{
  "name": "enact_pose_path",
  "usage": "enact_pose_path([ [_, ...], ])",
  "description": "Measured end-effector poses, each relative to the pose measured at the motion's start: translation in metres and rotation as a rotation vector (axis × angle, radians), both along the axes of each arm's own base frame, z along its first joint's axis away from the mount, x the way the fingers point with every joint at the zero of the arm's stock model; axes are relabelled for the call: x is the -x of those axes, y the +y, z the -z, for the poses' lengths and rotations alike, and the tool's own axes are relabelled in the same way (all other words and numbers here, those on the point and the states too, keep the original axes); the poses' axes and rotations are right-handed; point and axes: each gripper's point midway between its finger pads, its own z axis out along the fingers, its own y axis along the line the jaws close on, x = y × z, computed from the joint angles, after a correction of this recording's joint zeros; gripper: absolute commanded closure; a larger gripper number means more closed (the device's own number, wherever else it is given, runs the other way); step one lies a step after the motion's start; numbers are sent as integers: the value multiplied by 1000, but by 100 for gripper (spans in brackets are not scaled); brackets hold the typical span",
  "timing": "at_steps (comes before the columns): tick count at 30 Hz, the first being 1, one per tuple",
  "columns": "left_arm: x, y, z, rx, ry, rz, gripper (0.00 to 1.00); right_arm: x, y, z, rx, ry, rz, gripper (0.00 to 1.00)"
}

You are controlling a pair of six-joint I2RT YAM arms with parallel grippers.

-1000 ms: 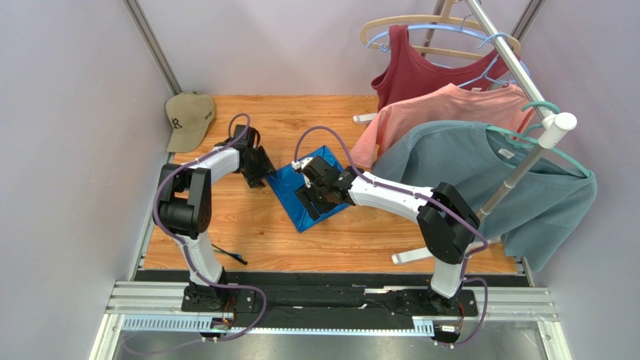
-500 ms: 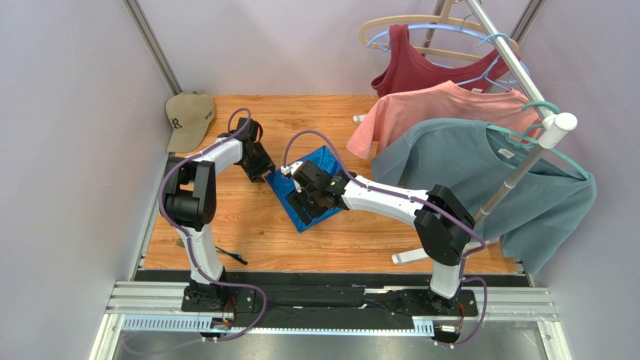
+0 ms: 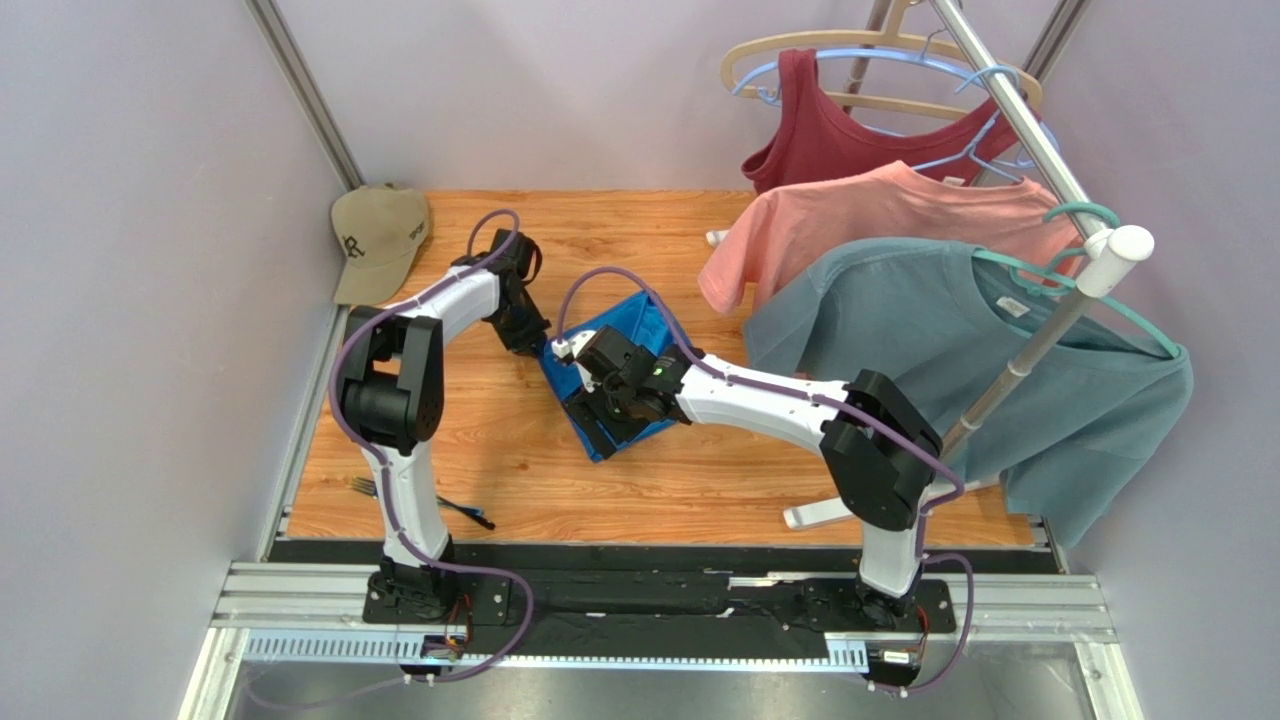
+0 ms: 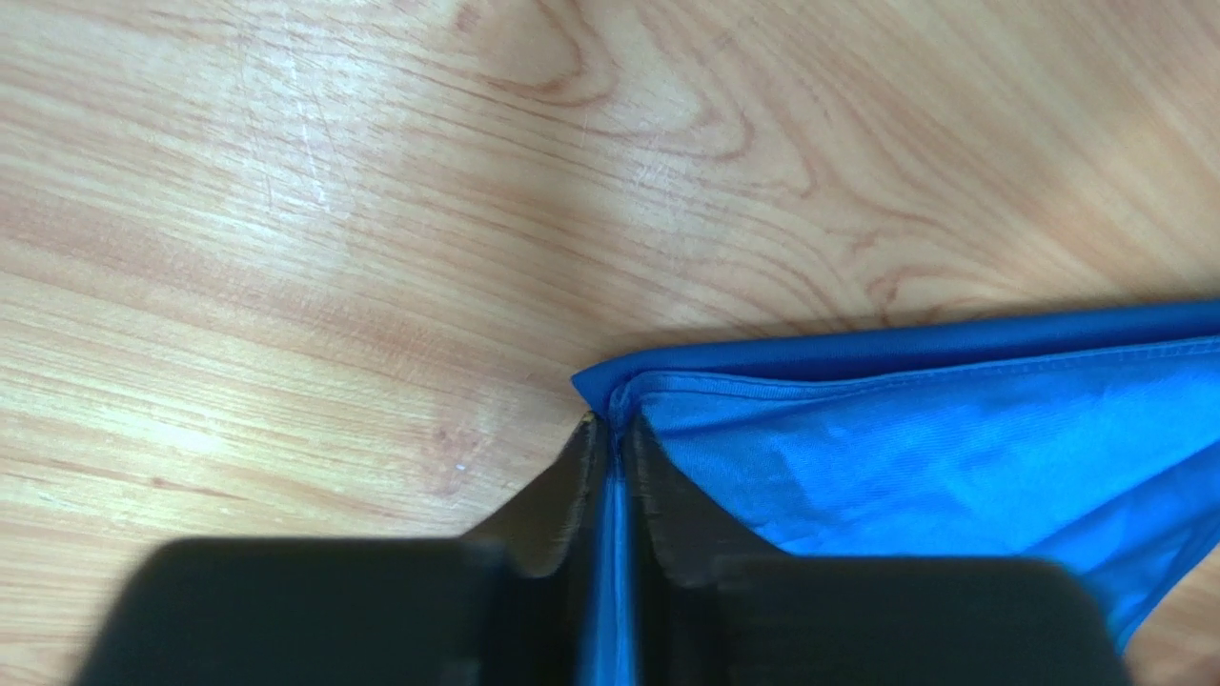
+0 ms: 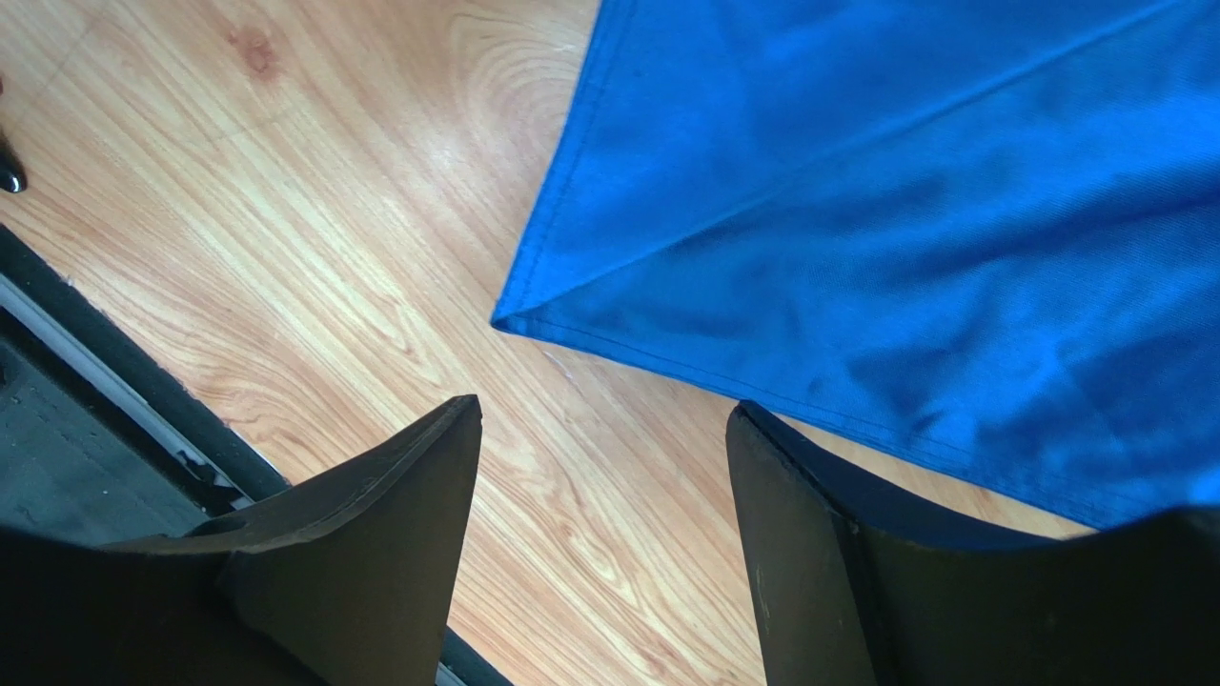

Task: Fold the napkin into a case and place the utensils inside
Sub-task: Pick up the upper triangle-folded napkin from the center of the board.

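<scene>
The napkin (image 3: 634, 327) lies on the desk (image 3: 661, 480), about in the middle, a little to the left. It lies turned, with one corner toward the far side. Both arms reach over it, so part of it is hidden in the top view.

The left fingers (image 4: 570, 498) are pressed together on the left corner of the napkin (image 4: 931, 429). A thin strip of blue cloth runs between them. At this corner two layers of cloth lie one on the other, and the edge is slightly lifted from the wood.

The right fingers (image 5: 387, 529) stand wide apart and hold nothing. They hang above the desk (image 5: 358, 257), just beside another corner of the napkin (image 5: 888, 215). A straight fold line runs across the cloth there.

The utensils (image 3: 451, 506) lie on the near left part of the desk, well apart from the napkin but right by the lower part of the left arm.

A beige cap (image 3: 376, 237) sits at the far left corner. On the right, three shirts (image 3: 962, 345) hang on a rack (image 3: 1052, 323).
</scene>
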Motion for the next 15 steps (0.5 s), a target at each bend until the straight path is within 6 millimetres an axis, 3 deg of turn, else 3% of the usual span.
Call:
enact_pose_path([
  [8, 1, 1, 4, -10, -11, 36, 100, 12, 22, 23, 21, 43, -57, 32],
  [15, 0, 0, 4, -6, -38, 75, 100, 13, 39, 25, 25, 24, -74, 38],
])
